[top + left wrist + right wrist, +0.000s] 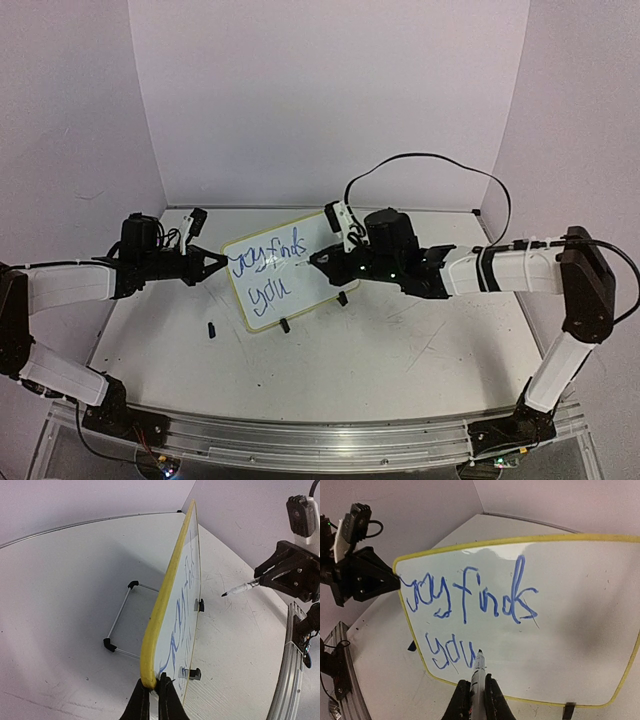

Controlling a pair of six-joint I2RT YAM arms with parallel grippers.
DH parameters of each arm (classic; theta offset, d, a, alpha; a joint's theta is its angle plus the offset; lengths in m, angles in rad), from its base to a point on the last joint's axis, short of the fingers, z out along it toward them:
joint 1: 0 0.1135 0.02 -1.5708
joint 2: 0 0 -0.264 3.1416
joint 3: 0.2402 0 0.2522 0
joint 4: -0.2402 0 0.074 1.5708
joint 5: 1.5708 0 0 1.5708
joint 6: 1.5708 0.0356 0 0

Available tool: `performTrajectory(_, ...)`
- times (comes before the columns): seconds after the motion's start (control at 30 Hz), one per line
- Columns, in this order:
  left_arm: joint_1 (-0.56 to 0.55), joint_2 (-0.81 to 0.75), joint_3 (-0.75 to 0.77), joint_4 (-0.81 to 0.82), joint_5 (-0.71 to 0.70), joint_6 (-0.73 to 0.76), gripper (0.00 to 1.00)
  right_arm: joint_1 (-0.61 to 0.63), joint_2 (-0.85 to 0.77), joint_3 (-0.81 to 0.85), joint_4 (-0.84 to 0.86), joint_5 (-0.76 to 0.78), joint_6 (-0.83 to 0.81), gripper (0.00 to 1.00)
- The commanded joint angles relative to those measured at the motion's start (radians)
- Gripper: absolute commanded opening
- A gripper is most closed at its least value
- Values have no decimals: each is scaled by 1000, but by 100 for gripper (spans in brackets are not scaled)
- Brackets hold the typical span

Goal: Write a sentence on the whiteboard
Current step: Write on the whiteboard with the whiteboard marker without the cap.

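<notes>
Gripper first: your left gripper point(154, 685) has its fingers closed tight on the yellow-green frame of the whiteboard point(305, 290), pinching the board's left edge near a rounded corner. From the right wrist view you see those same dark fingers point(390, 582) clamped at the frame beside the first word.

Your whiteboard point(570, 630) stands near the middle of the table, leaning back, its written face turned toward the right arm. Blue writing on it reads roughly "joy finds" on the upper line and "you" below. Two black clip feet point(284, 325) sit along its lower edge, and in the left wrist view a thin wire stand point(120, 620) with black end caps lies on the table behind the board point(187, 580).

Your right gripper point(476, 687) is closed around a marker point(478, 672), which runs out between the fingers with its dark tip pointing at the board just right of "you". In the left wrist view the marker point(242, 587) tip stands slightly off the board's face, not touching it. From above, your right gripper point(318, 258) sits at the board's right half and your left gripper point(222, 263) at its left edge.

On the white table point(400, 350), a small black piece point(212, 328) lies just left of the board's lower corner; you cannot tell what it is. A black cable point(430, 160) loops above the right arm.
</notes>
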Motion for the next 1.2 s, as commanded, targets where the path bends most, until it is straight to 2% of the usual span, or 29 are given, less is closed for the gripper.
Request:
performTrajectory(0.0, -6, 12, 22, -39, -54, 85, 0, -38, -3, -5, 33, -28, 1, 0)
performTrajectory(0.3, -6, 16, 23, -39, -48, 83, 0, -49, 82, 46, 32, -67, -31, 0)
performTrajectory(1.17, -6, 12, 25, -38, -46, 83, 0, -49, 146, 95, 31, -88, -14, 0)
